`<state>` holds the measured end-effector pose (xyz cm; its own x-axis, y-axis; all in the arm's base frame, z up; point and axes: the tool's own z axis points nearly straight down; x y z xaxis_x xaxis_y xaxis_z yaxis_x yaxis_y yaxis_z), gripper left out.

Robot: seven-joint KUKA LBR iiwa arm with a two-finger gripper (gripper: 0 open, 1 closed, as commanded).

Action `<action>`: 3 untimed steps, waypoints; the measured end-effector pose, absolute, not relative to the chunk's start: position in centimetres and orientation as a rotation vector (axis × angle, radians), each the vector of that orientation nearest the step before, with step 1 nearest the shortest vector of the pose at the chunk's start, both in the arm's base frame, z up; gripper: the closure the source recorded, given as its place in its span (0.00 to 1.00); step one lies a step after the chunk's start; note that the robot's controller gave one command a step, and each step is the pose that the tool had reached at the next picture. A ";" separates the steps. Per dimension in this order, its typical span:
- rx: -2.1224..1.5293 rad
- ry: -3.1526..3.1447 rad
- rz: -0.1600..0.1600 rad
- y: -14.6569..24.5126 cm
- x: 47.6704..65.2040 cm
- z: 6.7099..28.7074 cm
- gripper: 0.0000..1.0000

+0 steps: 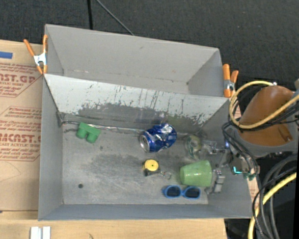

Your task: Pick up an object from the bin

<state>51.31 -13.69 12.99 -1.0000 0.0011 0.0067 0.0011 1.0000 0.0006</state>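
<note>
Pincer first: mine [218, 178] sits low inside the grey bin [99, 182], just to the right of a pale green cup [196, 173] that lies on its side on the bin floor. Whether the pincer is wide or narrow I cannot tell from this angle, nor whether it touches the cup; its grey metal shows right at the cup's right end. Just below the cup, toward the near wall, lies a pair of blue sunglasses [181, 191], close against it. Left of the cup, near but apart, is a small yellow round thing [151, 166]. Up and left of the cup, by the foot of the back wall, lies a crushed blue can [158, 137]. Straight above the cup is a clear glassy thing [194, 144], too blurred for me to name. Far left of the cup, well apart, a green block [88, 132] rests by the back wall. My orange wrist cover [265, 112], looped with yellow cables [242, 105], stands up and right of the cup, outside the bin.
</note>
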 end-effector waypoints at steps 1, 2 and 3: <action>0.067 -3.134 -0.004 -11.0 50.9 6.5 0.00; 0.065 -3.141 0.000 -11.1 51.1 6.9 1.00; 0.077 -3.147 0.005 -12.1 50.4 16.2 1.00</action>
